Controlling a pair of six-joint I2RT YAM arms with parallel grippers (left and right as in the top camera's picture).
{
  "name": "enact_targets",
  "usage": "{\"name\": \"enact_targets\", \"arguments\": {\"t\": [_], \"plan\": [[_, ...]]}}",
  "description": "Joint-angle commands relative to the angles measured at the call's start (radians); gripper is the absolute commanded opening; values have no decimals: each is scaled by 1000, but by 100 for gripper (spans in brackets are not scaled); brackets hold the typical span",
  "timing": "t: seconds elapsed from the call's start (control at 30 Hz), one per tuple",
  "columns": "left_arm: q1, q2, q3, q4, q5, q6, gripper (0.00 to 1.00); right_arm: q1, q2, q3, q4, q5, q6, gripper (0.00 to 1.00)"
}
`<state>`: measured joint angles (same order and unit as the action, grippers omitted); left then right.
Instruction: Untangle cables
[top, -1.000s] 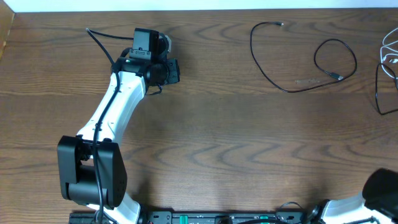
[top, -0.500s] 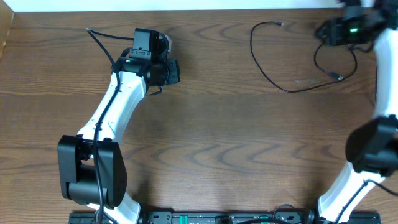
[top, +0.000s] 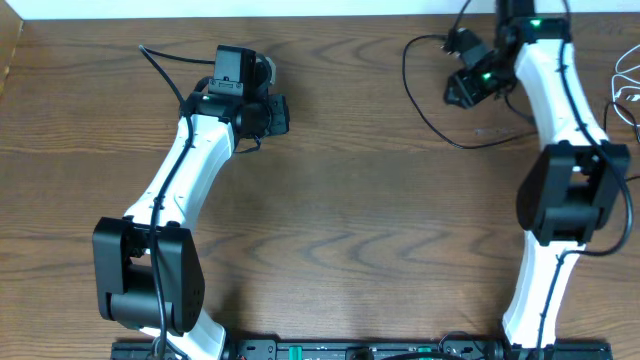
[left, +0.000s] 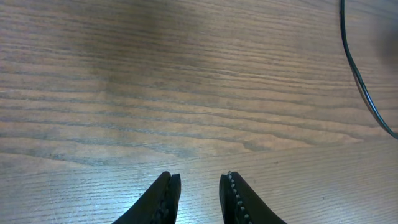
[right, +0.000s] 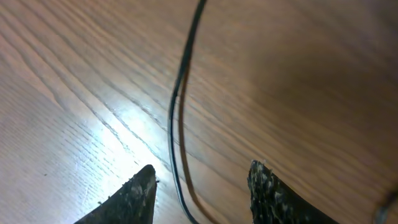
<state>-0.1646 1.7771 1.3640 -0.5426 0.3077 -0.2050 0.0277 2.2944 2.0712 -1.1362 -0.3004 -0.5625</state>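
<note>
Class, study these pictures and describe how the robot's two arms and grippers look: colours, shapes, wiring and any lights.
The left arm and right arm have smooth white links joined by bulky black joint housings. A thin black wire runs along the left arm. Green lights glow on the right arm. The left gripper and right gripper each have two black, tapering fingers with ridged inner faces.

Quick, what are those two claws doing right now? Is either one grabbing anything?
Left claw: slightly open, holding nothing.
Right claw: open; the thin black cable shows between its fingers, not gripped.
</note>
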Motion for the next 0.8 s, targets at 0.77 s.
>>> {"name": "enact_targets", "arguments": {"t": [0.77], "plan": [[0,16,-5,-3,-13,10,28,80,139,-2,-31,33,-37,47]]}}
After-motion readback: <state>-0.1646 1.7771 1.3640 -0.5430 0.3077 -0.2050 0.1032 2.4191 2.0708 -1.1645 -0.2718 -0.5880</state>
